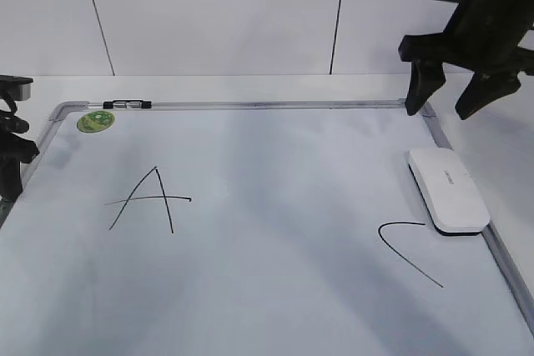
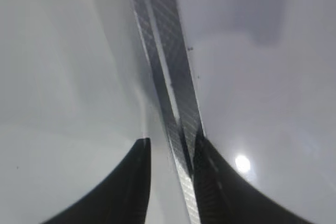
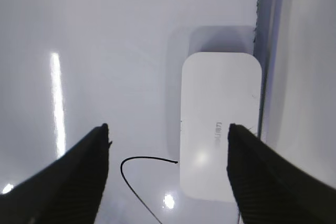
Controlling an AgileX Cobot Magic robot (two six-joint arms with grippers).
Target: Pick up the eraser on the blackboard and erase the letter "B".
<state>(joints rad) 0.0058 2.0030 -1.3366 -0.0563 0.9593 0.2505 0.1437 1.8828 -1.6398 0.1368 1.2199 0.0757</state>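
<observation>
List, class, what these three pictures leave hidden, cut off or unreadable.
- Eraser lettering: too small in the exterior view, blurred in the right wrist view.
- Eraser underside: hidden, it lies face down on the board.
- C: its lower end runs out of the right wrist view.
- No B shows between A and C; whether it was wiped cannot be told.
- Left gripper: cut by the exterior view's left edge.
- Sticker print: too small.

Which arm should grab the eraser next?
Neither; no B is left to erase. The right gripper hangs open above the board's right edge, with the eraser just below and in front of it; its wrist view frames the eraser between the fingers. The left gripper sits at the blackboard's far left frame.
</observation>
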